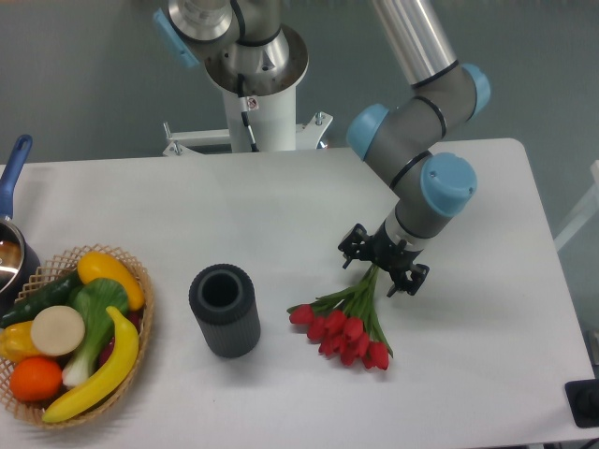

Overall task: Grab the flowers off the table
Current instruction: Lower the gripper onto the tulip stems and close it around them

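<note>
We cannot see the upper ends of the stems of the flowers (348,323), because the hand (384,268) covers them. Whether its fingers touch the stems or only stand around them, we cannot tell. The upper part of the arm (412,42) is cut off by the top edge. At the left edge, a pot (11,253) with a blue handle is only partly inside. The basket (140,281) is also cut at the bottom left corner. A small dark object (584,402) at the right edge is too little visible to identify.
</note>
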Available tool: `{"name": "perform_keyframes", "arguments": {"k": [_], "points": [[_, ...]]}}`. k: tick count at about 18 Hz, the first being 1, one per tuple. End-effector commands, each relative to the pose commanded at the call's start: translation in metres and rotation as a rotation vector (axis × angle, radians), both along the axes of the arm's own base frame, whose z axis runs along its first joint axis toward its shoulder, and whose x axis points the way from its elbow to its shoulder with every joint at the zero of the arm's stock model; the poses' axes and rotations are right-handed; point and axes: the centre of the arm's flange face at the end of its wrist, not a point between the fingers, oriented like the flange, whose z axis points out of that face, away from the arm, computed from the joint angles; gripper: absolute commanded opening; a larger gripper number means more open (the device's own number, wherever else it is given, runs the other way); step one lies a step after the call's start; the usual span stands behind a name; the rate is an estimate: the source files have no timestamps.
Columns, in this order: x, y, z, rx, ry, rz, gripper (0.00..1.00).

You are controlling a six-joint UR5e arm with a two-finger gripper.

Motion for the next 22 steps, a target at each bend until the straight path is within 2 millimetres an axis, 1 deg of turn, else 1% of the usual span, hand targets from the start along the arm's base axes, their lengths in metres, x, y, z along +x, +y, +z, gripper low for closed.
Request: {"name": "perform_keyframes", "arguments": {"k": [2,4,7,8,9,10,12,15,17,22], "points": [[-0.0004,0.0002,0.0004,0.001,0.004,0.003,0.99],[-0.0005,0.0002,-0.0005,0.0,0.001,0.009,0.92],[-0.0014,0.0007,0.0016,0.002,0.005,0.009,0.77],[-0.0014,0.0007,0.0016,0.002,0.005,0.009,0.69],[-0.0014,0.0007,0.0016,0.002,0.005,0.009,0.66],[-0.0014,0.0007,0.0007,0.001,0.004,0.01,0.65],[-0.0014,0.0007,0.0007,0.001,0.004,0.009,0.59],[-0.0012,0.0008,0.0006,0.002,0.002,0.009,0.55],[-0.0012,0.0008,0.0006,0.002,0.002,0.009,0.48],[-0.0025,-0.0019,0.0028,0.0,0.001,0.014,0.42]]}}
